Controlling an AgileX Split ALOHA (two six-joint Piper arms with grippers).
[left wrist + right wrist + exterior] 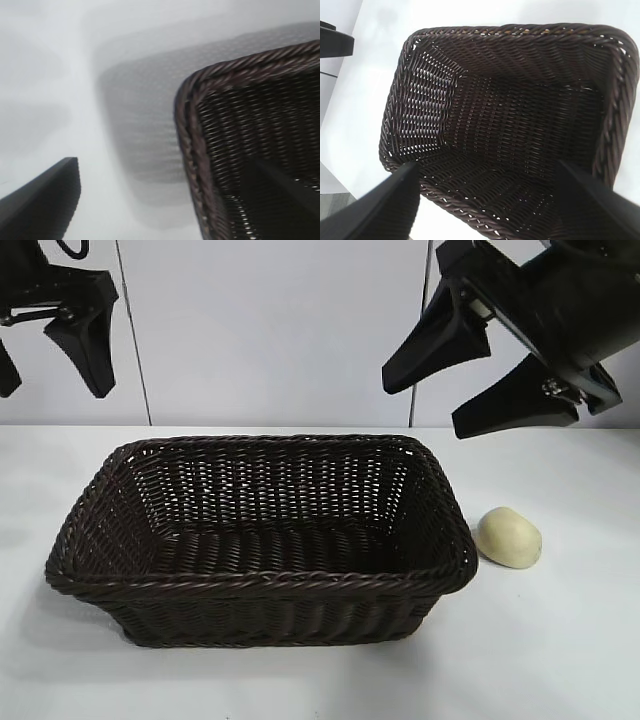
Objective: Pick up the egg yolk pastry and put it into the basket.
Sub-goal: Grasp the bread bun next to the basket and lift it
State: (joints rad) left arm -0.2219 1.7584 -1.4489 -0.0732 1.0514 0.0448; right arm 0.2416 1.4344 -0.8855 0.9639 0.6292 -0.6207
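Note:
The dark brown wicker basket (260, 585) stands in the middle of the white table, with nothing in it. The pale yellow-cream egg yolk pastry (509, 537) lies on the table just right of the basket's right end. My right gripper (440, 400) hangs open and empty high above the basket's far right corner, up and left of the pastry. My left gripper (50, 385) is open, raised at the far left above the table. The right wrist view looks down into the basket (520, 65); the left wrist view shows one basket corner (200, 90). The pastry shows in neither wrist view.
A white table (560, 660) spreads around the basket, with a pale wall (280, 330) behind it.

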